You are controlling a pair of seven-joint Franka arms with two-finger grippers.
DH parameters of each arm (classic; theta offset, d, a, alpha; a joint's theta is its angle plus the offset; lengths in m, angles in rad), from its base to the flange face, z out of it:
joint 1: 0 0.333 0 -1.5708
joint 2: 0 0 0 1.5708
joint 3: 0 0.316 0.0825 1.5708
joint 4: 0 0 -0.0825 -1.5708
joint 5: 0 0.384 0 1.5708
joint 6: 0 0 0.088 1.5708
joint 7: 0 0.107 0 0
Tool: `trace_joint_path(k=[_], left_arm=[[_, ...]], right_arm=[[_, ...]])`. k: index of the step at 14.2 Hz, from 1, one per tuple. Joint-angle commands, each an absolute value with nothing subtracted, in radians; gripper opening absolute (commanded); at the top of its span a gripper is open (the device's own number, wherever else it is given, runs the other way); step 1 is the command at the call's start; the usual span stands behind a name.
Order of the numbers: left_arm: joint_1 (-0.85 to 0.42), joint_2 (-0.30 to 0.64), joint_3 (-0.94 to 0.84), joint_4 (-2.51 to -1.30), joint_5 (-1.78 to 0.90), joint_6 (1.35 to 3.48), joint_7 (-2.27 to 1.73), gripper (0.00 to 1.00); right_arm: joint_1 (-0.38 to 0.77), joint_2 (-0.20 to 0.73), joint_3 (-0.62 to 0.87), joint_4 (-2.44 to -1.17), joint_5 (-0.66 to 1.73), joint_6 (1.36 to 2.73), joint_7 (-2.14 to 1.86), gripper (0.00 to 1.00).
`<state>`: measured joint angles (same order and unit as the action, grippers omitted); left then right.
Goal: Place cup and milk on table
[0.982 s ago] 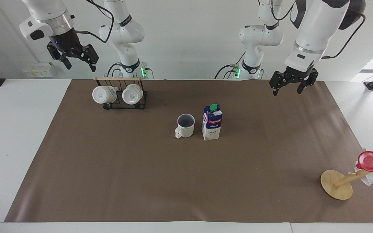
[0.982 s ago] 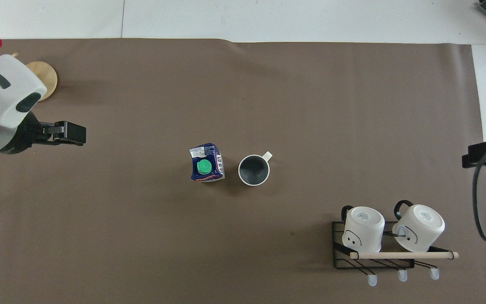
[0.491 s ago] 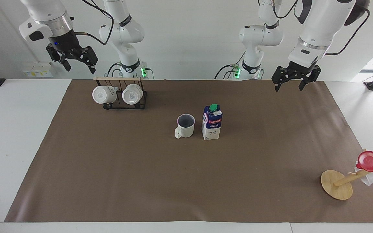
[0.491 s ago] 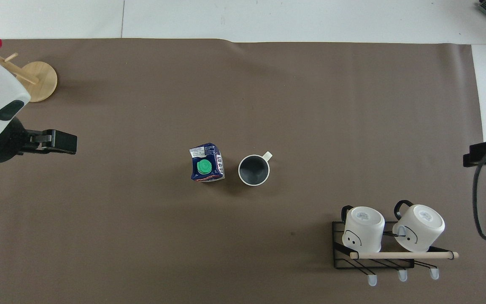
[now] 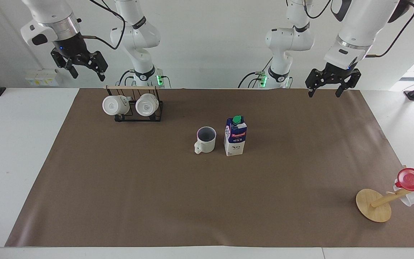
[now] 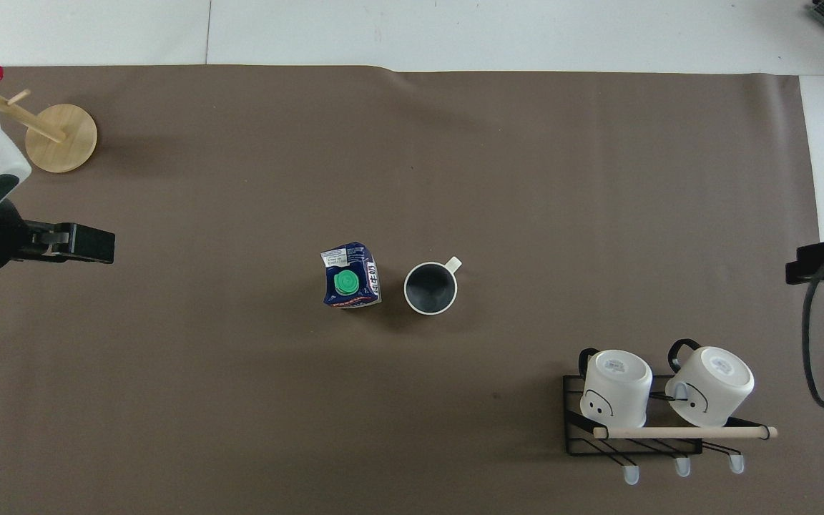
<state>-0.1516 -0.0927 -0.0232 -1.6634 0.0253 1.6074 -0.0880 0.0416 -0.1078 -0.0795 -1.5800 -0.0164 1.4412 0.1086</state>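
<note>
The cup (image 5: pixel 206 140) stands upright on the table's brown mat (image 5: pixel 156 201), mid-table, its dark inside showing from overhead (image 6: pixel 430 287). The milk (image 5: pixel 235 136) stands upright right beside it, toward the left arm's end, green cap up (image 6: pixel 346 282). Neither is touched. My left gripper (image 5: pixel 324 93) hangs open and empty, high over the mat's edge at the robots' end, well apart from the milk; it also shows overhead (image 6: pixel 86 243). My right gripper (image 5: pixel 88 75) hangs open and empty, high above the mug rack's end of the table (image 6: pixel 823 259).
A black wire rack (image 5: pixel 138 117) with two white mugs (image 5: pixel 114 105) with black handles sits near the robots at the right arm's end (image 6: pixel 634 436). A tipped wooden mug tree (image 5: pixel 374 205) bearing a red cup (image 5: pixel 413 180) lies at the mat's corner, left arm's end (image 6: pixel 61 129).
My left gripper has risen and drawn back toward its base, away from the milk. My right gripper has stayed in place. Cup and milk have not moved.
</note>
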Motion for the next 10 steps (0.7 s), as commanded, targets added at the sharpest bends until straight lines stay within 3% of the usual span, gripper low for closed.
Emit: trace_joint_path(k=[1, 10], left_arm=[[-0.135, -0.094, -0.029, -1.643, 0.009, 1.588, -0.077, 1.00], [-0.135, -0.094, -0.031, -1.643, 0.009, 1.585, -0.078, 1.00]], right_arm=[[0.025, -0.135, -0.074, -1.617, -0.012, 1.471, 0.086, 1.00], [0.023, -0.133, -0.074, -1.615, -0.012, 1.473, 0.084, 1.00]])
